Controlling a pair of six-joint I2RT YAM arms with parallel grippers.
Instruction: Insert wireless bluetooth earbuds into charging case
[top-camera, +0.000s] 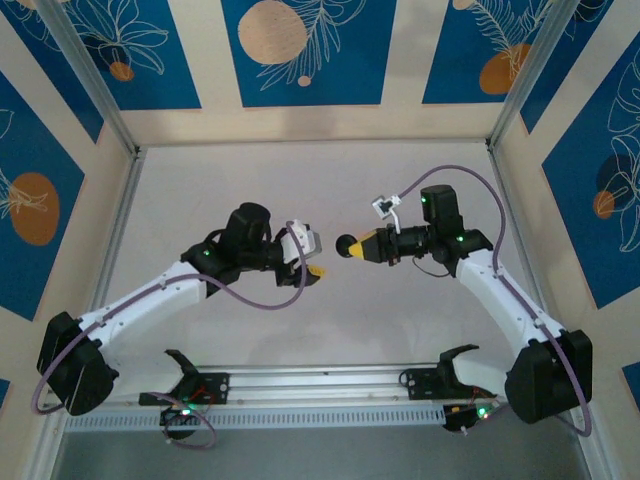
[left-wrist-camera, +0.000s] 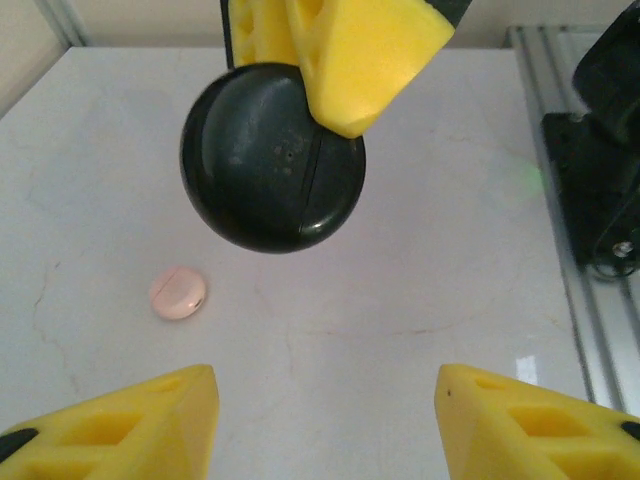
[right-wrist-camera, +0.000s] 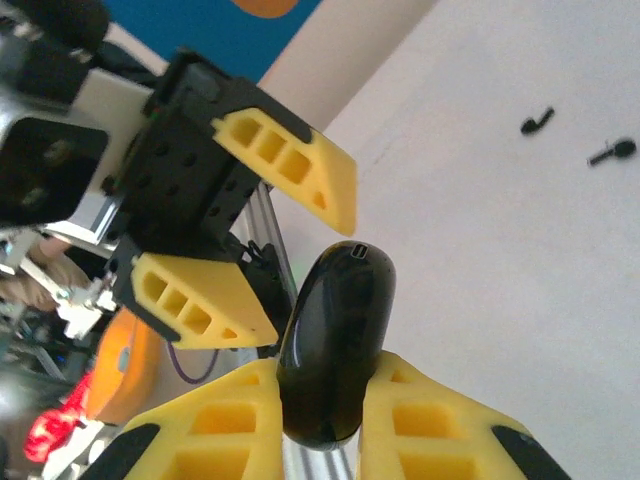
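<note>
Overhead, the right gripper (top-camera: 362, 246) clamped a round black charging case (top-camera: 346, 247) aloft, presenting it to the left gripper (top-camera: 312, 266), probably for opening. Left-wrist view: those jaws stood parted, empty. Right-wrist view: two tiny black stemmed earbuds (right-wrist-camera: 537, 121) lay on the white table (right-wrist-camera: 480, 260), well apart from the case.

No legible text, labels, brands or numbers on anything.

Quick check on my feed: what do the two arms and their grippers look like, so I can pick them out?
The left arm and right arm have white links, black joints, small green lights and a looping purple cable each. The left gripper and right gripper each have a black body and two yellow wedge-shaped fingers with rectangular cut-outs.
</note>
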